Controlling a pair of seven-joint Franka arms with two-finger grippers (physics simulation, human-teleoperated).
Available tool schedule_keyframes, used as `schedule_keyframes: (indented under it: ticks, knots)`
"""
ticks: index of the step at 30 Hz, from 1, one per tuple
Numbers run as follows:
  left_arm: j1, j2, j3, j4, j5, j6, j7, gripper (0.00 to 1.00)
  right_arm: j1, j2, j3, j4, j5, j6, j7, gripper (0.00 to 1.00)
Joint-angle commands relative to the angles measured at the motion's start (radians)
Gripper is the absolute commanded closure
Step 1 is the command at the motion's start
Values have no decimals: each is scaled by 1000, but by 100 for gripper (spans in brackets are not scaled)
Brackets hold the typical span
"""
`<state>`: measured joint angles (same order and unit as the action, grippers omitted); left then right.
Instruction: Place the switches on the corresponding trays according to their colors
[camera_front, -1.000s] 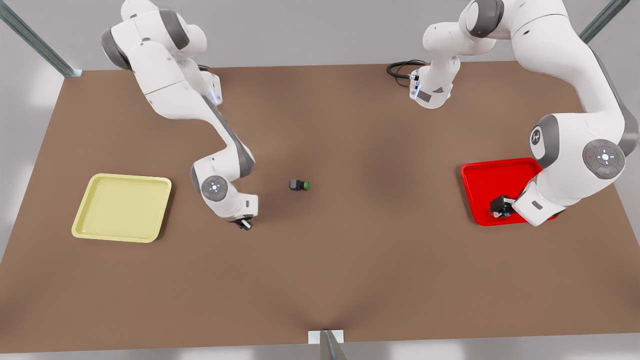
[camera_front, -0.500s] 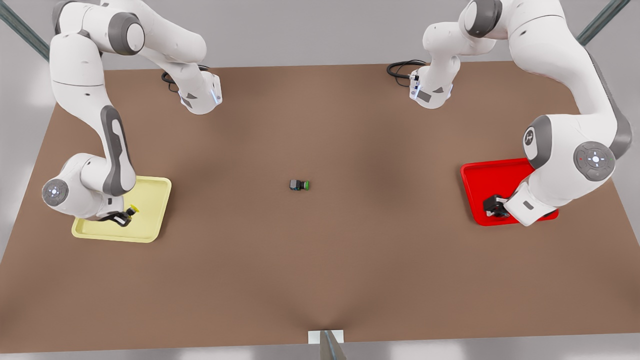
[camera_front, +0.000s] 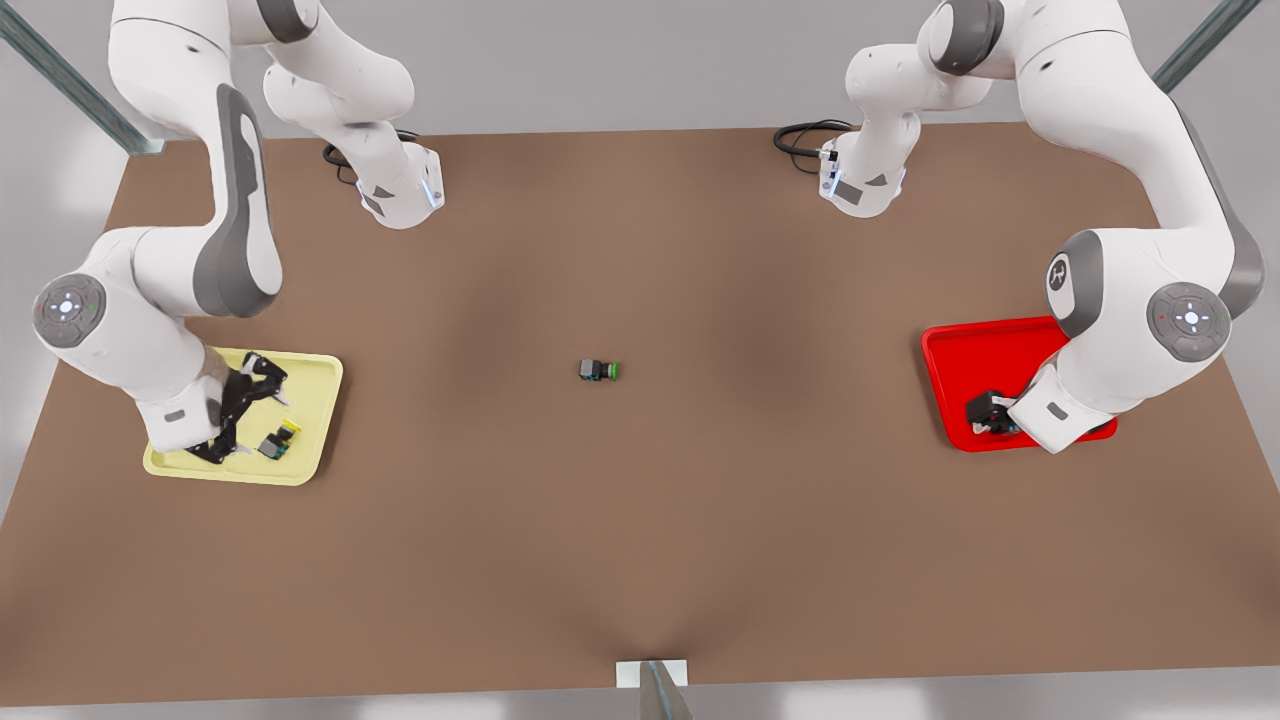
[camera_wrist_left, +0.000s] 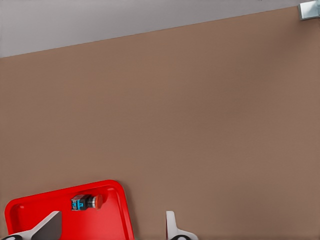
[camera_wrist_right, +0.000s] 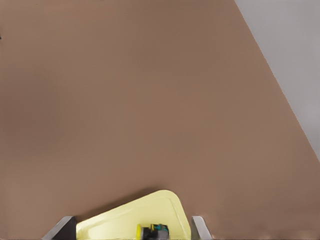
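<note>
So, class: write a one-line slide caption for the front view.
Open right gripper above the yellow-capped switch lying in the pale yellow square tray; green-capped switch at mid-table.

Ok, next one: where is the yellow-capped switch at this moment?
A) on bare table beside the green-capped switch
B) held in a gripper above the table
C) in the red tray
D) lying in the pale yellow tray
D. The yellow-capped switch lies on the floor of the pale yellow tray, just off the open right gripper that hovers over that tray.
</note>
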<state>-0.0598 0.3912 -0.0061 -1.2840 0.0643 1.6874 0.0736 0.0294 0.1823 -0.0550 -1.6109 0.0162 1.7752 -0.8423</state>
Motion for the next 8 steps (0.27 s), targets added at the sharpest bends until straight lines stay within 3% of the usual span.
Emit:
schedule_keyframes:
  ticks: [1, 2, 4, 8]
  knots:
    - [0, 0, 0, 0, 0, 0, 0, 0, -2, -1, 0, 28, -2, -66, 184, 0]
    - [0, 0, 0, 0, 0, 0, 0, 0, -9, -4, -3, 91, -21, -197, 468, 0]
    - [0, 0, 0, 0, 0, 0, 0, 0, -65, -3, 0, 184, -21, -324, 692, 0]
    - [0, -2, 0, 0, 0, 0, 0, 0, -91, -6, 0, 186, -5, -321, 706, 0]
